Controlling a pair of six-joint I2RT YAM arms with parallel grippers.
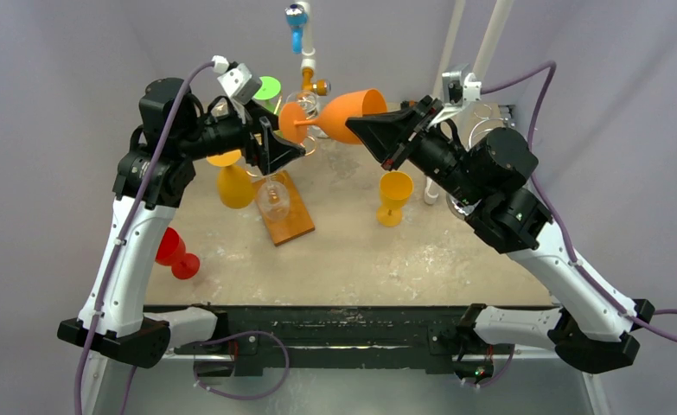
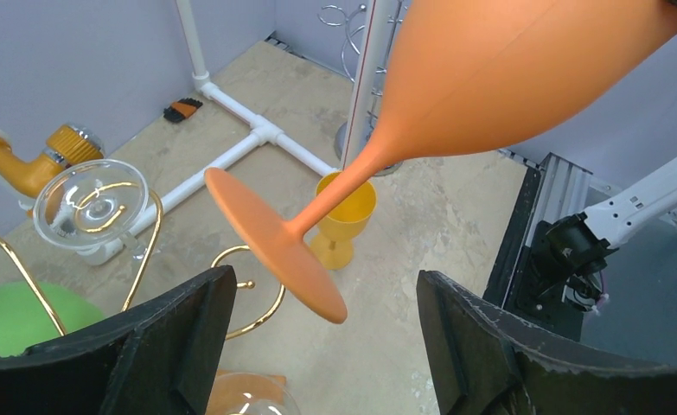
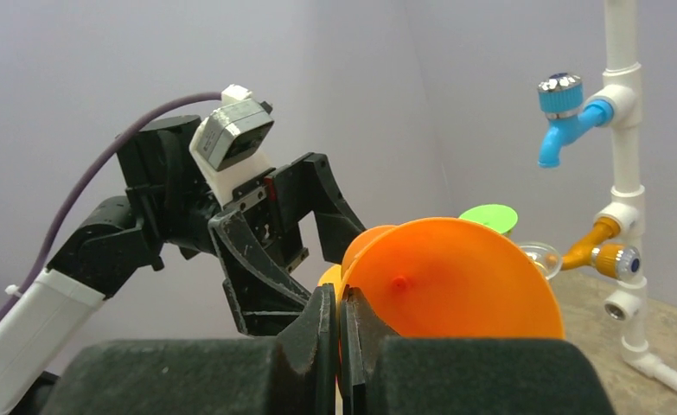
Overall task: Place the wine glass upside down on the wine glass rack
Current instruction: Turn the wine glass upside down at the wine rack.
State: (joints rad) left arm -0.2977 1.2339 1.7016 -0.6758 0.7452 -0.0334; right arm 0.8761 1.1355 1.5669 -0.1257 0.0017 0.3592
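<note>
Over the table [image 1: 360, 259], above the rack [image 1: 293, 223] with its gold hooks: orange wine glass [image 1: 352, 114] lying sideways in mid-air, not yet upended. Pinched by the bowl's wall in the right claw [image 3: 339, 298], clamped narrow. Left claw [image 2: 322, 298] spread wide, one jaw to each side of the foot [image 2: 274, 246], touching neither as far as can be told. Risk of a drop if released on the right before the left bites; risk of a slip or twist if closed on the slanted disc's edge rather than the stem.

The wine glass [image 2: 507, 78] looks like smooth, matt orange plastic. The rack [image 2: 142, 257] is glossy gold metal wire. The bench [image 2: 438, 199] is rough and mottled.
</note>
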